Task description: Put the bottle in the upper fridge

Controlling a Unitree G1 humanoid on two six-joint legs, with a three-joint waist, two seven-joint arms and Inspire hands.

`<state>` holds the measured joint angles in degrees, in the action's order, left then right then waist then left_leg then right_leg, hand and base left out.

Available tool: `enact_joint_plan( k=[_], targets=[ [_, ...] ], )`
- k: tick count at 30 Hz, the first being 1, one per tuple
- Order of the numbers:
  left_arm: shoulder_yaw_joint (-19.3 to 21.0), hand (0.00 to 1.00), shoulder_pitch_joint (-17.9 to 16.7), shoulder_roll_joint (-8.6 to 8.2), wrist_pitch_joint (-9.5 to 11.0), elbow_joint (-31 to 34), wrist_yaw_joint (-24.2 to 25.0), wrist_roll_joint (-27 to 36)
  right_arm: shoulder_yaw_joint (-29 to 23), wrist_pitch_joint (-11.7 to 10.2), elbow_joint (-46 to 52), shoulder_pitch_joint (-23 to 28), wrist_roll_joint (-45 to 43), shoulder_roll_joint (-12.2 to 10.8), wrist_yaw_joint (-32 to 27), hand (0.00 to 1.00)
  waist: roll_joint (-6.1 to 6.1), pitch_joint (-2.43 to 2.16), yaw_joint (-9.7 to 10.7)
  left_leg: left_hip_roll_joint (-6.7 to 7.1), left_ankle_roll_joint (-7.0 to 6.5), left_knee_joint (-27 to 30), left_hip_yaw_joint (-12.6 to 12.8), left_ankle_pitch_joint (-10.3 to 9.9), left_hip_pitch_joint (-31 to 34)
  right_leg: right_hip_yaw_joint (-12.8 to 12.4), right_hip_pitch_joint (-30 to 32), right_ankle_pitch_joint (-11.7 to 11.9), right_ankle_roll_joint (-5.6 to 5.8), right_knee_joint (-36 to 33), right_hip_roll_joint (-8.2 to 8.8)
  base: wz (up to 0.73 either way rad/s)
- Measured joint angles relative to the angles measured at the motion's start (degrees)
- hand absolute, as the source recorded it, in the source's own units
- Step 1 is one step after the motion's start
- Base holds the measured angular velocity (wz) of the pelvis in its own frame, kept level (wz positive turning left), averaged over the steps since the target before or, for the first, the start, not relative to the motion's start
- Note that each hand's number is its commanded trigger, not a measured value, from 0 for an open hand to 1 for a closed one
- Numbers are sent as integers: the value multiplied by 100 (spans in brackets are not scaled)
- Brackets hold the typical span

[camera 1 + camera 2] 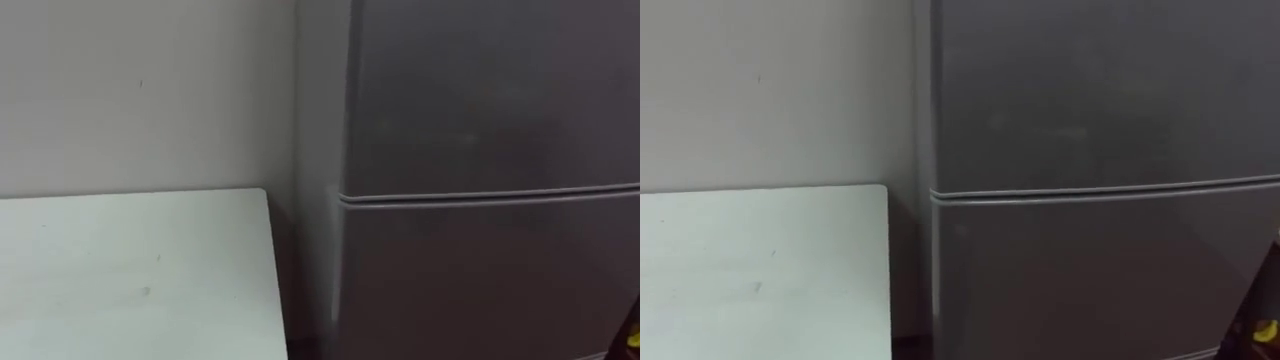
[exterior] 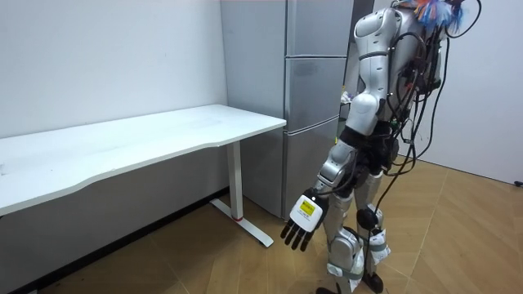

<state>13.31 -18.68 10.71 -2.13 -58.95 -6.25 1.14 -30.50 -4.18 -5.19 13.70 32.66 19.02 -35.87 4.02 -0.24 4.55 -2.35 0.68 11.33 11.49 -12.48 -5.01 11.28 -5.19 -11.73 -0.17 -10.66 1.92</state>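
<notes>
Facing the fridge [image 1: 480, 120] close up, both doors shut, seam between them across the middle. White table [image 1: 130, 270] to the left, its right edge just beside the fridge, narrow gap between. Open wooden floor [image 2: 466, 237] behind. Left hand [image 2: 302, 219] hanging low by the thigh, fingers relaxed, holding nothing. Yellow speck [image 1: 1265, 331] at the lower right edge, too small to name; cannot tell where the bottle is
</notes>
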Motion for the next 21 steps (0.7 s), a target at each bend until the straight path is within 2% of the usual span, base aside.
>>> enact_joint_plan(
  k=[4, 5, 8, 11, 13, 16, 21],
  targets=[
    [9, 0, -30, -65, -5, 185, -117, 481, 66, 7, -828, 271, 69, -435, -173, 0, -116, -2, -45, 7, -7, -44, 32, -6, 11, -12, 27, -1, 7, -9, 4, -4],
    [10, 0, -28, -67, -5, 186, -124, 519, 125, 14, -994, 299, 74, -478, -213, 0, -119, -7, -43, 7, -7, -52, 32, -6, 2, -13, 26, -2, 7, -11, 3, -4],
    [-22, 0, -39, -126, -5, 187, -190, 671, 398, 65, -1836, 329, 244, -702, -307, 0, -242, -16, -19, 12, -6, -71, 62, -5, -21, -12, 20, -4, 11, -8, 11, -3],
    [-29, 0, -9, -125, -2, 201, -231, 818, 750, 57, -2610, 312, 246, -748, -211, 0, -269, -17, -14, 10, -6, -68, 43, -5, -52, -10, 11, -12, 9, -9, 8, 2],
    [-58, 0, 17, -196, 9, 137, -232, 898, 1148, 87, -3333, 312, 13, -835, -6, 0, -286, -16, -47, 13, -5, -70, 47, -4, -73, -30, 5, -20, 11, -23, 7, 0],
    [-140, 0, 5, -276, 8, 57, -237, 1031, 1510, 226, -4085, 339, -172, -883, 356, 0, -303, -7, -50, 13, -6, -67, 52, -4, -68, -34, 7, -20, 12, -15, 8, -1],
    [-133, 0, -22, -334, 8, -62, -234, 1047, 1773, 332, -5121, 350, -426, -1003, 1137, 0, -316, 2, -144, 6, 3, -69, 29, -14, -71, -43, 11, -23, 10, -17, 0, -1]
  ],
)
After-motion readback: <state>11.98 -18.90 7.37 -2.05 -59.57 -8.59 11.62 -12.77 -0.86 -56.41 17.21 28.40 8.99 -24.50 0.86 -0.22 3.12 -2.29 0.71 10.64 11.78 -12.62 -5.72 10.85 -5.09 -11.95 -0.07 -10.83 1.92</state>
